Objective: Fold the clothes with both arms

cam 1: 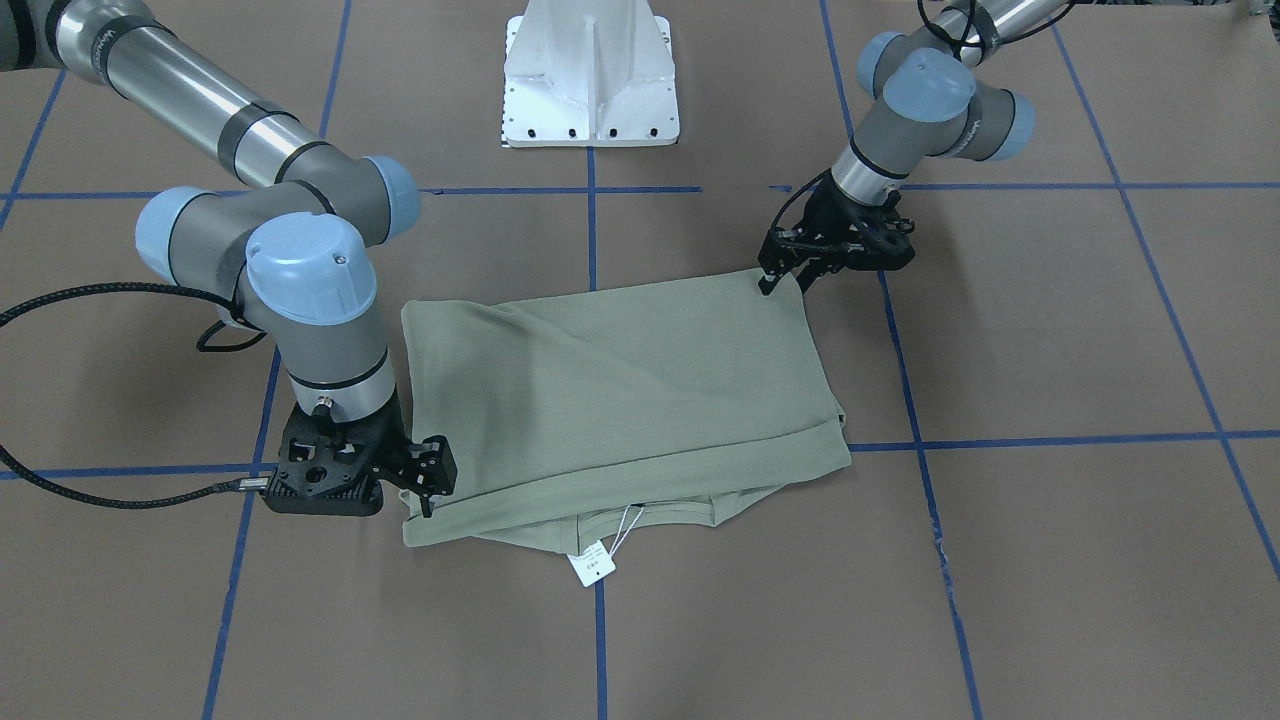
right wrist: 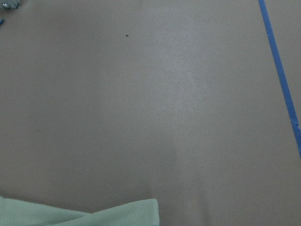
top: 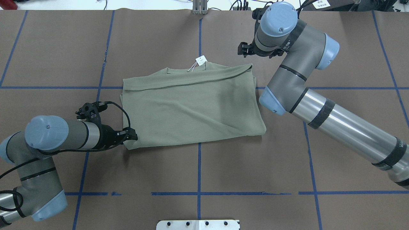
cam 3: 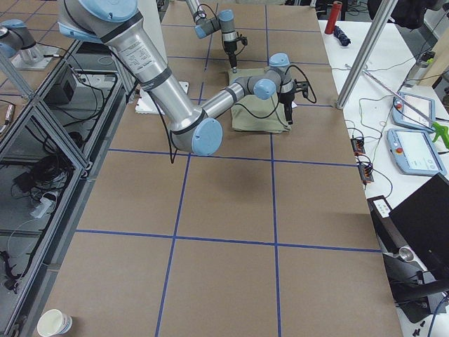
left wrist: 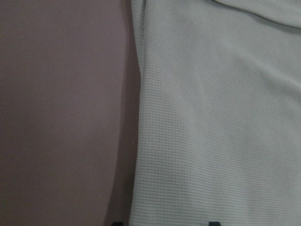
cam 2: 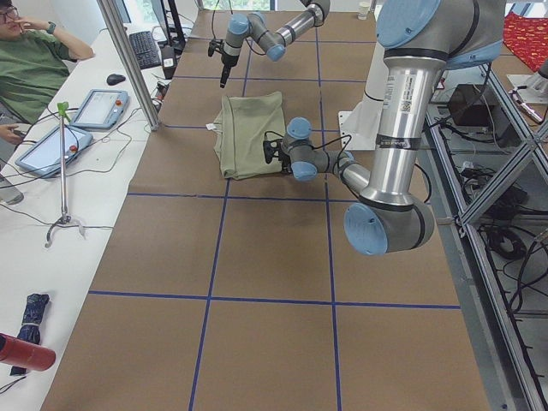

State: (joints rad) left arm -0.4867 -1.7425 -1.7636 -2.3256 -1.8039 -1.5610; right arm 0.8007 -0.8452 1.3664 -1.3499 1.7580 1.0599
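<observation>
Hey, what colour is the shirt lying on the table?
The shirt is a plain pale sage green; it shows best in the overhead exterior view.

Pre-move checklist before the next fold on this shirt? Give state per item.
1. Left claw open: ok, tips stand apart in its wrist view.
2. Left claw over shirt edge: ok, the edge runs between the tips.
3. Right claw open or shut: open.
4. Right claw over fabric: not ok, its wrist view shows mostly bare table, with a shirt corner only at the bottom.
5. Hang tag away from both claws: ok.
</observation>
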